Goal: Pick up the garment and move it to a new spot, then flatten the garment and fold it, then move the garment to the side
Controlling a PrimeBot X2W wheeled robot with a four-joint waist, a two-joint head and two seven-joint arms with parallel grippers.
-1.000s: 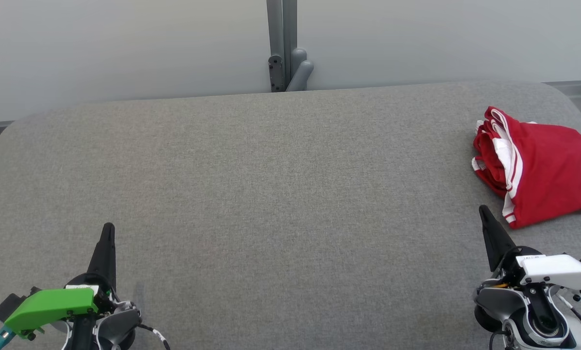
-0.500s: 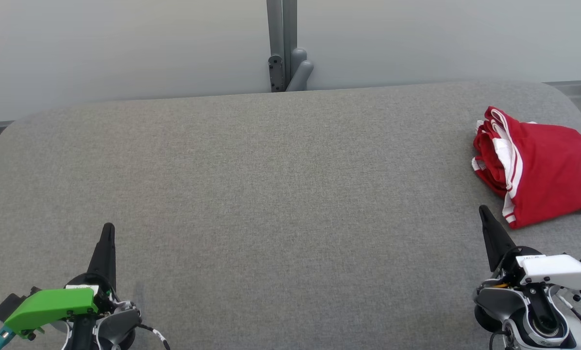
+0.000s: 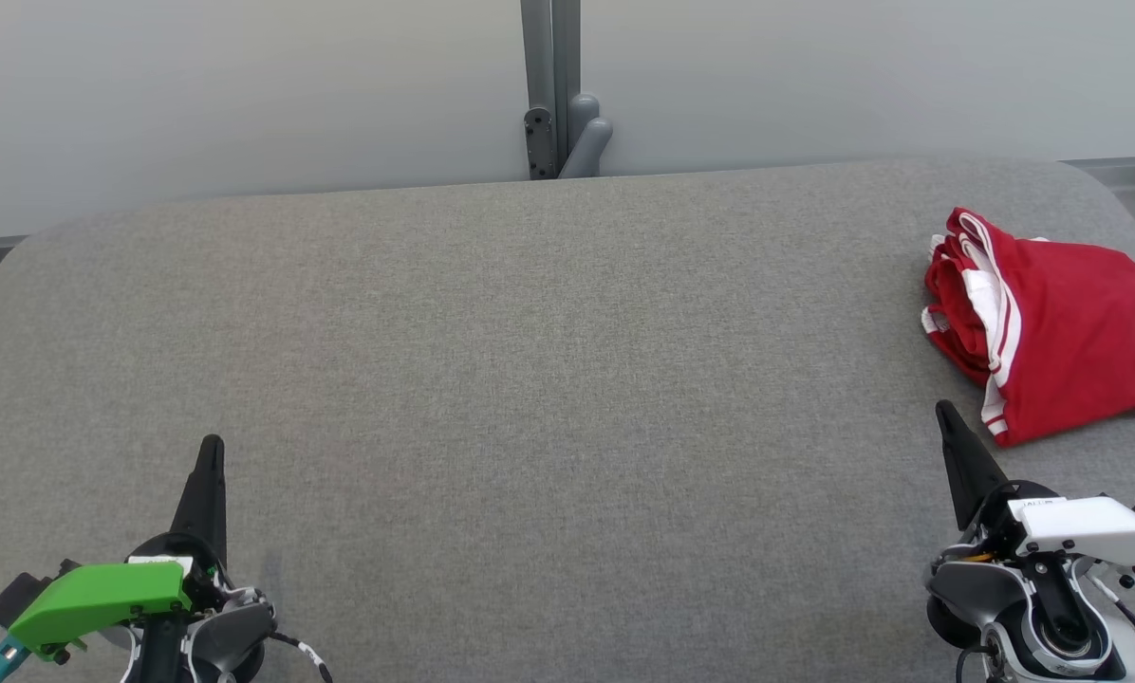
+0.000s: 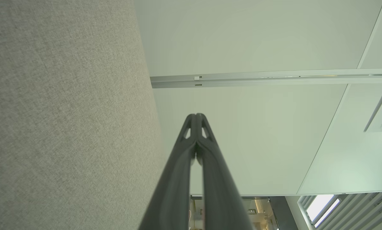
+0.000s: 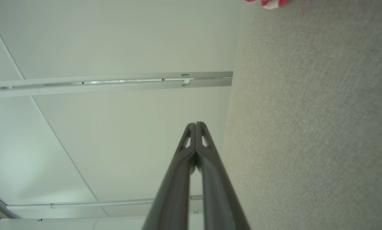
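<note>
A red garment with white stripes lies folded in a loose bundle at the right edge of the grey fabric table; a scrap of it peeks in at the top of the right wrist view. My right gripper is shut and empty, its tips just below and left of the garment's near corner, not touching it. At the lower left my left gripper is shut and empty too, far from the garment. Both wrist views show the fingertips pressed together.
A pale wall with a grey post and bracket rises behind the table's far edge. The table's rounded corners fall away at the far left and far right.
</note>
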